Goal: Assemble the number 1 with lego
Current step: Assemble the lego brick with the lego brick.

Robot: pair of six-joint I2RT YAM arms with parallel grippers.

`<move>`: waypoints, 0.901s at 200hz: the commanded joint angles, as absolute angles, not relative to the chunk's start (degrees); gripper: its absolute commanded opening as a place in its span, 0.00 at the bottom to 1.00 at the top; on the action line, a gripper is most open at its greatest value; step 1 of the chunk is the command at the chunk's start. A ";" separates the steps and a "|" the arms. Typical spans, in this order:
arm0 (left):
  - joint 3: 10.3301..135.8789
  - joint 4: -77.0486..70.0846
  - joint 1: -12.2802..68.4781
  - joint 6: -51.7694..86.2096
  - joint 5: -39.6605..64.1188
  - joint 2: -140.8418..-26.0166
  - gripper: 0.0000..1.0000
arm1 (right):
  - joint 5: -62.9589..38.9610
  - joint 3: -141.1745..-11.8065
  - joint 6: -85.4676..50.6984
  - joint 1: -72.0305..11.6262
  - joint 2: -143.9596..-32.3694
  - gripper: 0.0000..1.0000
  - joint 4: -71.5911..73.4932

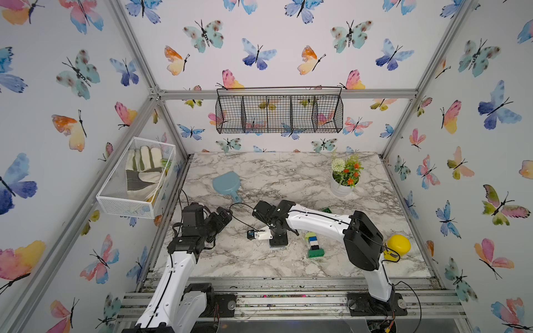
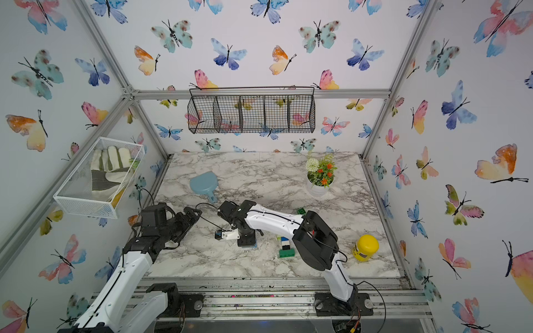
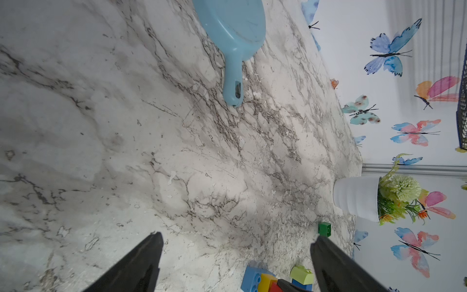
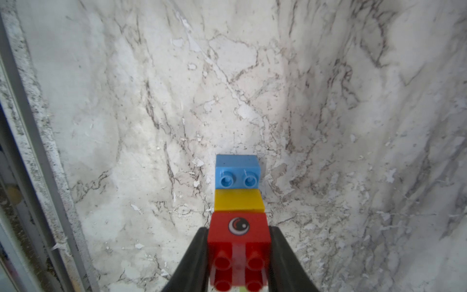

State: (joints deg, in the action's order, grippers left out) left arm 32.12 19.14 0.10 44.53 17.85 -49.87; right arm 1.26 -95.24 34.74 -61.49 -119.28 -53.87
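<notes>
My right gripper [image 4: 238, 228] is shut on a red lego brick [image 4: 238, 242] with an eye print. Below it sit a yellow brick [image 4: 238, 201] and a blue brick [image 4: 237, 172], forming one stack. In both top views this gripper [image 1: 278, 239] points down at the middle of the marble table, the blue brick [image 1: 278, 245] at its tip. To its right a row of joined lego [image 1: 313, 245] lies flat: lime, blue, white, black, green. A loose green brick [image 1: 326, 210] lies farther back. My left gripper [image 3: 237, 236] is open and holds nothing, left of the stack [image 3: 252, 278].
A pale blue scoop [image 1: 226, 184] lies at the back left. A white flowerpot [image 1: 343, 184] stands at the back right and a yellow-lidded jar [image 1: 396, 246] at the right edge. A mesh basket with gloves [image 1: 135, 176] hangs on the left wall.
</notes>
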 commanded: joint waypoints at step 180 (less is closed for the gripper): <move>35.98 21.15 -0.24 42.17 16.35 -49.18 0.96 | -9.11 -90.93 28.08 -59.01 -112.11 0.70 -41.74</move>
